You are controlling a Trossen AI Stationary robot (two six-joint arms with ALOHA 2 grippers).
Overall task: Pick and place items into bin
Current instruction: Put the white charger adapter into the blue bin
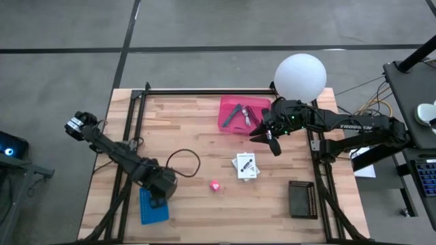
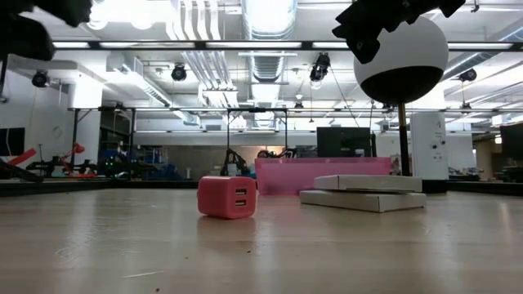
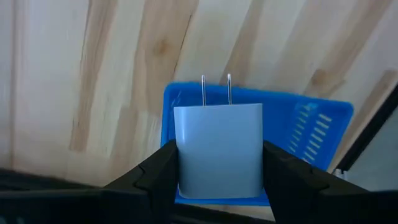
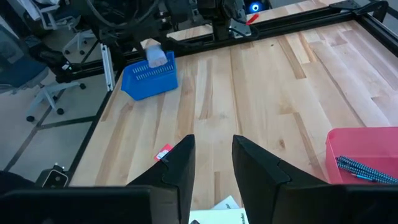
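My left gripper (image 3: 217,186) is shut on a lavender charger cube (image 3: 217,146) over the blue bin (image 3: 311,124), near the table's near-left corner (image 1: 155,201). My right gripper (image 4: 212,165) is open and holds nothing; it hovers beside the pink bin (image 1: 240,114) and points toward the table's left. The pink bin holds bundled cables in dark teal, whitish and dark red. A small pink cube (image 1: 215,185) rests on the table, showing two ports in the low view (image 2: 226,197). Stacked white boxes with black print (image 1: 245,165) lie flat beside it. My left arm's dark cable (image 1: 182,160) loops above the wood. My left gripper pinches the lavender cube by its two opposite side faces (image 3: 183,155), one finger (image 3: 152,177) on each side. The cube is lifted clear above the blue bin. Its two metal prongs (image 3: 216,90) point away from the gripper.
A large white sphere (image 1: 300,76) stands at the far right edge, behind my right arm. A black ridged tray (image 1: 302,199) lies near the near-right corner. Black rails (image 1: 129,136) run along the table's left, far and right sides. Bare wood lies between the two bins.
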